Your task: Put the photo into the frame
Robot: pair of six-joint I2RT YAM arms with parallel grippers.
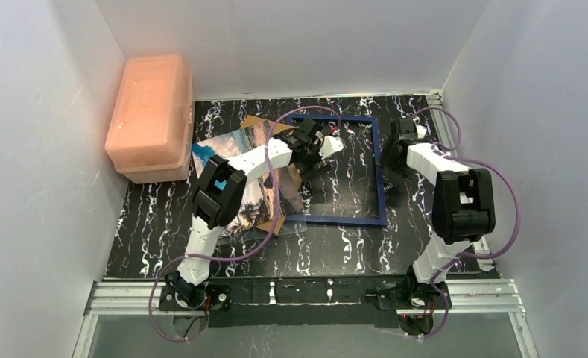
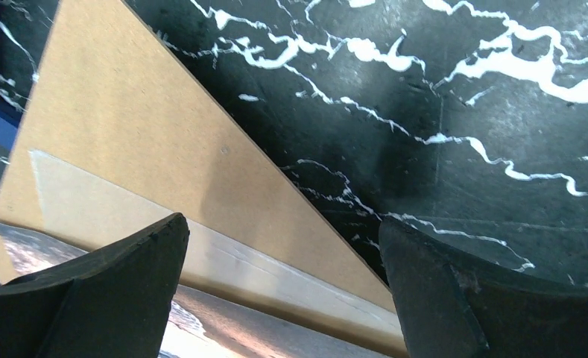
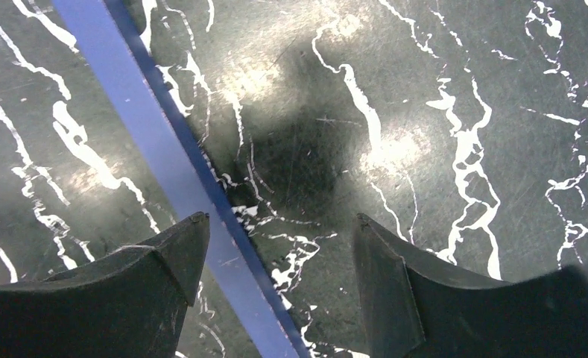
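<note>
Inspector: Location of the photo [image 1: 223, 153]?

Assessor: Left of centre on the table [image 1: 335, 246], right of a peach lidded box [image 1: 150, 112], lying over a brown backing board [image 1: 255, 123] at the left rail of the frame [image 1: 381, 175]; not yet inside it. The left gripper [image 1: 322, 145] hangs spread and empty over the frame's opening. The right gripper [image 3: 279, 276], likewise spread, straddles the blue right rail without pinching it.

Inspector: Hazards?

Assessor: The glossy print lies flat, so a gripper may slip or crease it. Dragging it could carry the board along or shove the unheld frame.

Inspector: Obscured?

Assessor: The left arm [image 1: 223, 190] covers the photo's middle and the frame's left rail; their overlap cannot be judged.
</note>
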